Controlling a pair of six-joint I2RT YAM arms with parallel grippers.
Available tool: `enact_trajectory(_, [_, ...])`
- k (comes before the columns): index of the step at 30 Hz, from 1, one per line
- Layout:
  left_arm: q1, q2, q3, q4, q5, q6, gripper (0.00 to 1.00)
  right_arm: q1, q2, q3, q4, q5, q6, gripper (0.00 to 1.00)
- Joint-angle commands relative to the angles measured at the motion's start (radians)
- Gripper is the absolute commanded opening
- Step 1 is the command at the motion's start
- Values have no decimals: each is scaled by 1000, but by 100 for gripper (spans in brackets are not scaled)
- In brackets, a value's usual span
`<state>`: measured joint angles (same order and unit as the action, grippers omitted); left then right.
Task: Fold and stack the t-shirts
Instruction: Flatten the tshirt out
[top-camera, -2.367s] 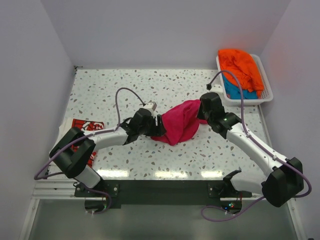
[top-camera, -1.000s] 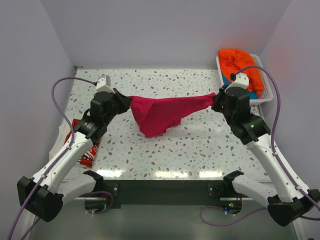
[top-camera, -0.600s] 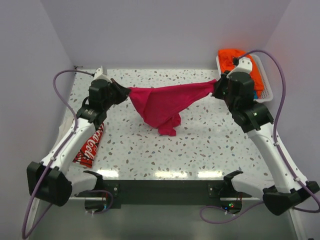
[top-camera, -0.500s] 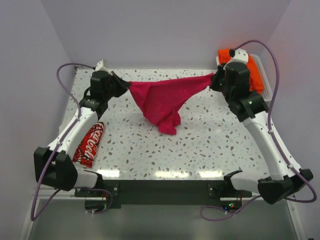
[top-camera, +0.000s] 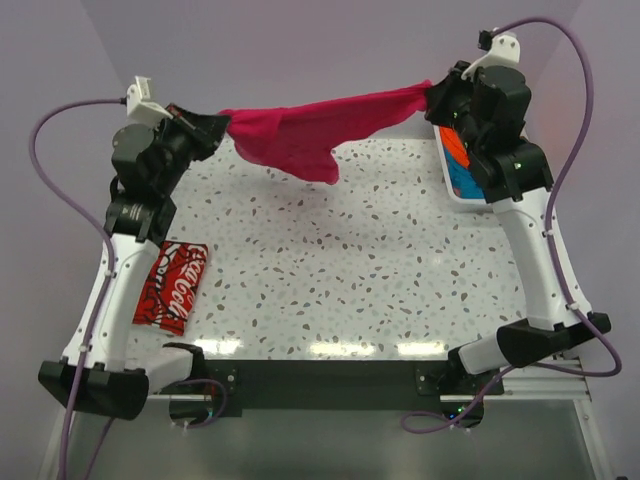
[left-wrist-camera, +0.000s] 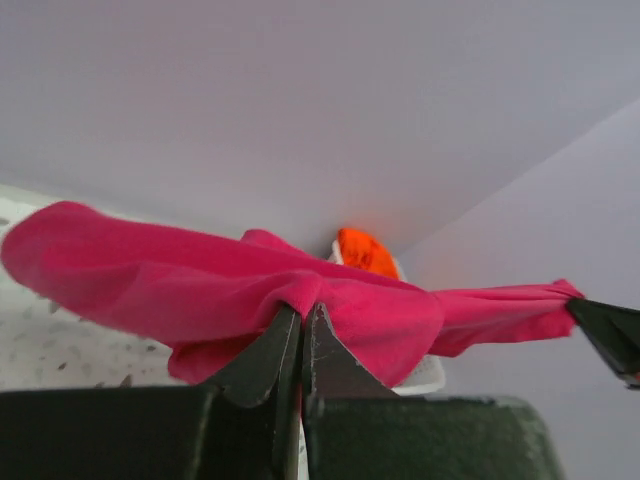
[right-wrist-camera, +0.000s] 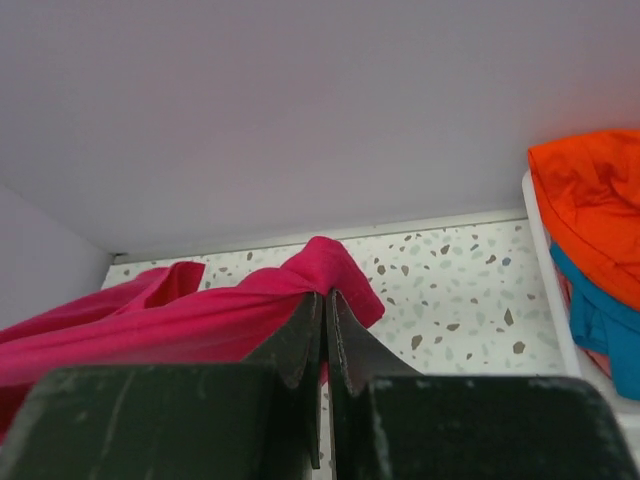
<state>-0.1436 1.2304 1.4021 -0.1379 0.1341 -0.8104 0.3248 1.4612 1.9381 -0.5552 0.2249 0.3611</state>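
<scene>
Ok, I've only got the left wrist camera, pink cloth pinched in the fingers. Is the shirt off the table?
Observer: From the top camera, yes: the magenta-pink t-shirt hangs stretched between the left gripper and the right gripper, both raised, its lowest fold seemingly clear of the table.
Operator: Is the right end really clamped?
Observer: The right wrist camera shows those jaws shut on a bunched corner.
Operator: Anything lying below?
Observer: A red t-shirt with white lettering lies at the table's near-left edge.
</scene>
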Motion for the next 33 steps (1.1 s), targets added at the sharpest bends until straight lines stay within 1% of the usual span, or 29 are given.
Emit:
enact_trajectory(1, [18, -122, -262, 78, 24, -83, 0, -52, 10, -48, -51, 7, -22, 0])
enact_trajectory(2, [16, -153, -347, 78, 24, -108, 0, -61, 2, -85, -51, 7, -22, 0])
enact_trajectory(3, [13, -184, -433, 168, 63, -131, 0, -73, -7, -125, -55, 10, -16, 0])
enact_trajectory(4, [-14, -237, -597, 197, 73, -162, 0, -104, -21, -213, -54, 8, -14, 0])
enact_trajectory(5, [-40, -261, -671, 231, 78, -164, 6, -127, -27, -259, -49, 1, -10, 0])
enact_trajectory(6, [-74, -275, -736, 291, 67, -153, 18, -153, -28, -304, -31, -33, 7, 0])
enact_trajectory(7, [-146, -273, -811, 288, 46, -138, 34, -208, -16, -383, -20, -51, 16, 0])
enact_trajectory(8, [-172, -263, -837, 279, 26, -116, 52, -233, -4, -410, -15, -65, 22, 2])
enact_trajectory(10, [-191, -229, -897, 284, 48, -104, 64, -262, 27, -453, -25, -73, 35, 14])
enact_trajectory(11, [-191, -229, -911, 282, 50, -101, 71, -276, 48, -462, -26, -73, 35, 25])
enact_trajectory(12, [-191, -230, -925, 282, 30, -98, 73, -277, 51, -473, -22, -79, 39, 36])
enact_trajectory(14, [-191, -241, -924, 262, -7, -78, 77, -276, 32, -513, 1, -113, 44, 43])
enact_trajectory(15, [-191, -241, -914, 238, -42, -72, 78, -274, 21, -531, 33, -124, 55, 48])
enact_trajectory(18, [-191, -209, -870, 207, -106, -59, 78, -268, -13, -602, 51, -141, 64, 51])
enact_trajectory(20, [-191, -158, -838, 219, -161, -61, 78, -244, -30, -636, 61, -151, 73, 52])
enact_trajectory(22, [-188, -71, -770, 242, -201, -46, 76, -198, -58, -694, 104, -159, 87, 52])
enact_trajectory(23, [-188, -31, -737, 248, -255, -24, 74, -175, -62, -709, 119, -150, 93, 52])
enact_trajectory(24, [-185, 10, -648, 245, -281, -3, 73, -150, -70, -746, 129, -150, 108, 51])
enact_trajectory(25, [-176, 106, -593, 223, -307, 29, 72, -86, -73, -767, 144, -154, 113, 51])
enact_trajectory(26, [-165, 157, -542, 206, -310, 52, 68, -51, -73, -786, 164, -150, 125, 51])
enact_trajectory(27, [-145, 255, -449, 190, -303, 78, 66, -17, -73, -826, 172, -115, 133, 51])
enact_trajectory(28, [-139, 302, -405, 170, -303, 97, 65, 38, -73, -850, 187, -107, 140, 50])
enact_trajectory(31, [-132, 463, -252, 140, -312, 160, 65, 94, -58, -927, 233, -98, 164, 50])
enact_trajectory(32, [-132, 498, -214, 70, -335, 171, 65, 106, -53, -941, 248, -96, 171, 50])
enact_trajectory(33, [-132, 559, -154, 63, -341, 187, 65, 120, -47, -964, 256, -93, 171, 51])
